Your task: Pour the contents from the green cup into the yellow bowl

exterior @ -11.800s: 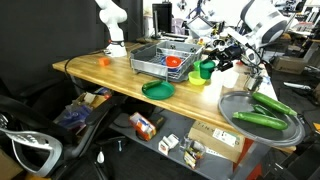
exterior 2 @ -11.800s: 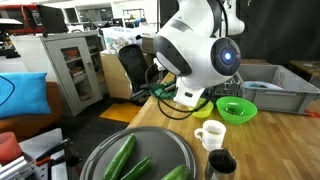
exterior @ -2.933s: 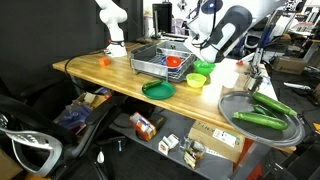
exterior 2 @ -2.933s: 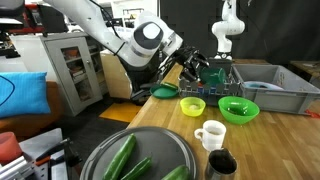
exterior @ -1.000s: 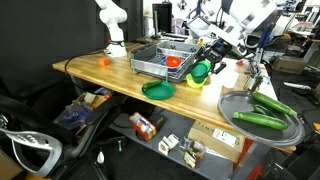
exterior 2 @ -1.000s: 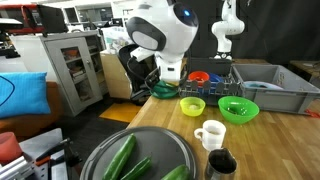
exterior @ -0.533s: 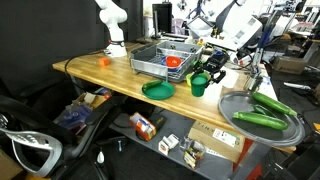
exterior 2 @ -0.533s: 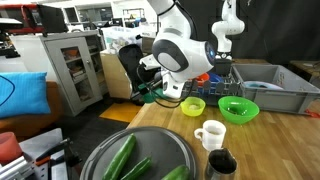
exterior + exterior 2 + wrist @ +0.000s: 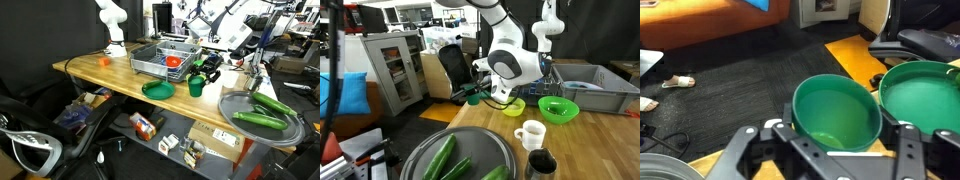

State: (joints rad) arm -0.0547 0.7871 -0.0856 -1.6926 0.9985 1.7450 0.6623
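The green cup point(image 9: 830, 100) is a dark green tumbler held upright between my gripper's point(image 9: 838, 135) jaws, and I look down into its mouth. I cannot tell whether anything is in it. In both exterior views the gripper point(image 9: 203, 78) point(image 9: 481, 94) holds the cup point(image 9: 196, 88) point(image 9: 473, 98) low over the table's front edge, beside the flat green plate point(image 9: 158, 89) point(image 9: 925, 95). The yellow bowl point(image 9: 514, 106) sits just behind the gripper, partly hidden by the arm.
A lime-green bowl point(image 9: 556, 110) stands beside the yellow bowl. A grey dish rack point(image 9: 155, 60) holds a red-orange bowl point(image 9: 173, 62). A white mug point(image 9: 530, 134) and a dark cup point(image 9: 540, 164) stand near a metal tray point(image 9: 262, 110) of cucumbers point(image 9: 260, 120).
One second ago the cup was tilted up near the bowls. It has since come down towards the table's front edge and turned upright, still held in the gripper.
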